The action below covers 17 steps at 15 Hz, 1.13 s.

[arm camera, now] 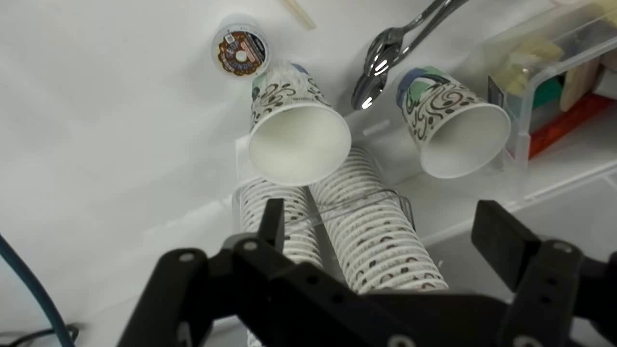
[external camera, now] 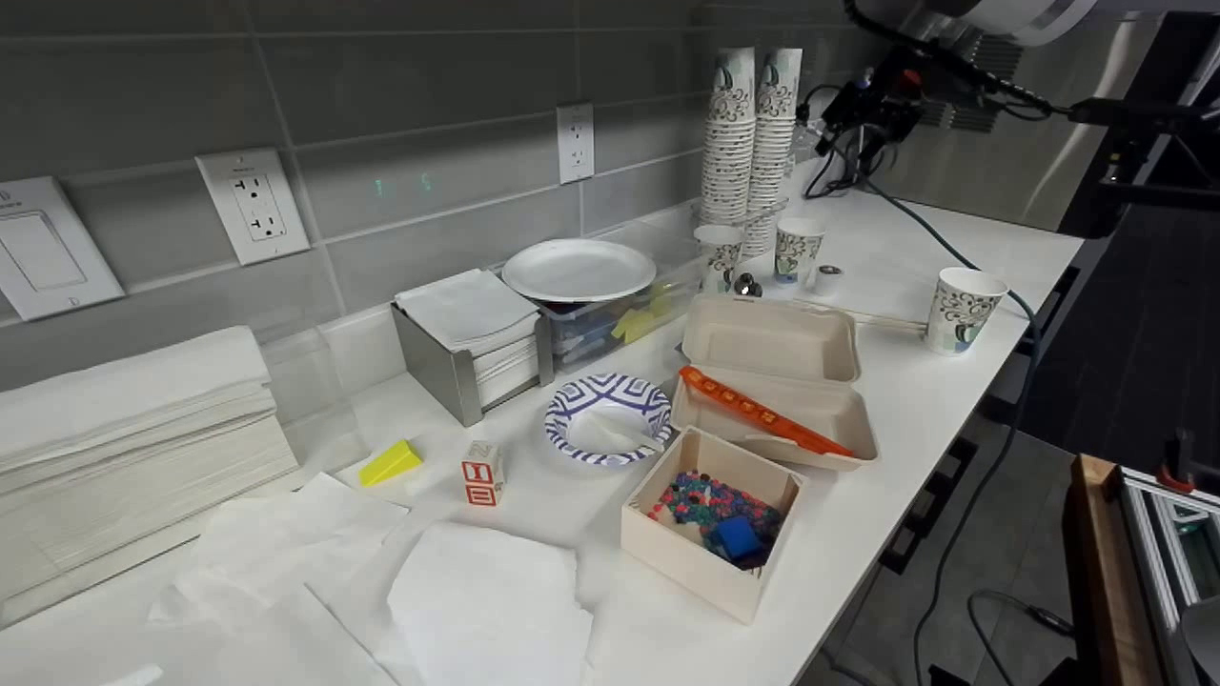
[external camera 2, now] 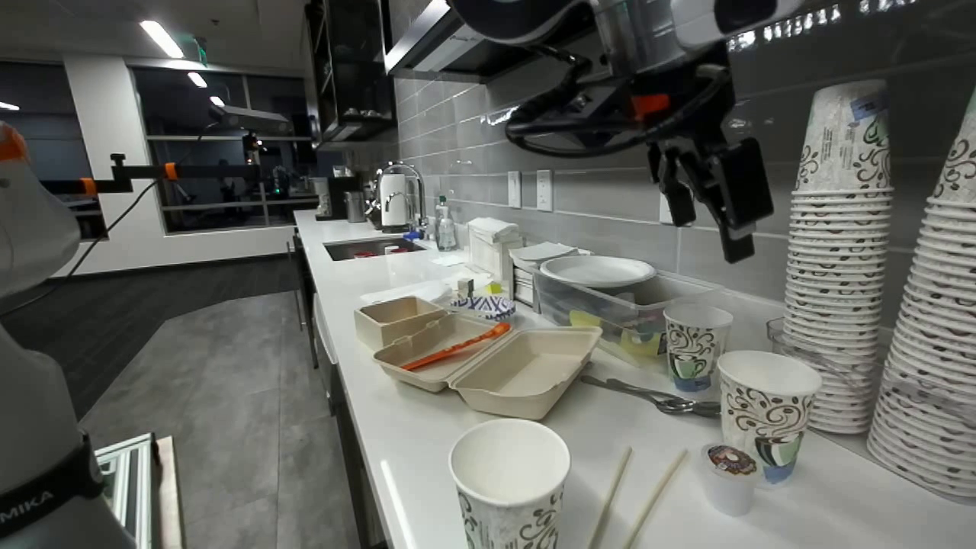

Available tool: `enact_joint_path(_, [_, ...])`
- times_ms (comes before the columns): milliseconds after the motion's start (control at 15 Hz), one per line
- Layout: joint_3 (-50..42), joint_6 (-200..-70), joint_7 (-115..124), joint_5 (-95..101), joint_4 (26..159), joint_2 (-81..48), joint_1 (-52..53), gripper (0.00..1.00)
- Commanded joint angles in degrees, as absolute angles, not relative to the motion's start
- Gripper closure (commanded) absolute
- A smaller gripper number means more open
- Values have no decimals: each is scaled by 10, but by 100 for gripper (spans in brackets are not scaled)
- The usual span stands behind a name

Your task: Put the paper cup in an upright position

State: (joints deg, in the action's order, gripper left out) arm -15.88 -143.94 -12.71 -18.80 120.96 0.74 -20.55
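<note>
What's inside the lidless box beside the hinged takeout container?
In an exterior view, the lidless box holds many small colorful pieces and a squarish blue thing. Anything beneath them is covered, so I can't tell.

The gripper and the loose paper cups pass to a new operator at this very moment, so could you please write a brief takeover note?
Gripper: jaws open, holding nothing, raised above the counter.
Where: standing upright, mouths up, are the outer cup near the counter's edge, the pod cup beside the coffee pod, and the bin cup beside the clear bin.
Done: no loose cup in view lies tipped, so the goal looks met.
Left: probably just confirming which cup was meant, which I cannot tell, then backing the arm off.
</note>
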Motion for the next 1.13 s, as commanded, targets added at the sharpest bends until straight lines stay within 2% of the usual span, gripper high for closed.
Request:
enact_joint_path(0, [-173, -1470, -211, -220, 1328, 150, -188, 0])
enact_joint_path(333, [-136, -1334, -94, 2, 1374, 280, -220, 0])
enact_joint_path(600, [-96, -1127, -34, 109, 1349, 336, -221, 0])
enact_joint_path(667, [-125, -1182, -54, 79, 1345, 314, -203, 0])
enact_joint_path(800, [-113, -1138, -37, 102, 1345, 335, -201, 0])
enact_joint_path(1067, [-112, -1135, -36, 109, 1346, 336, -201, 0])
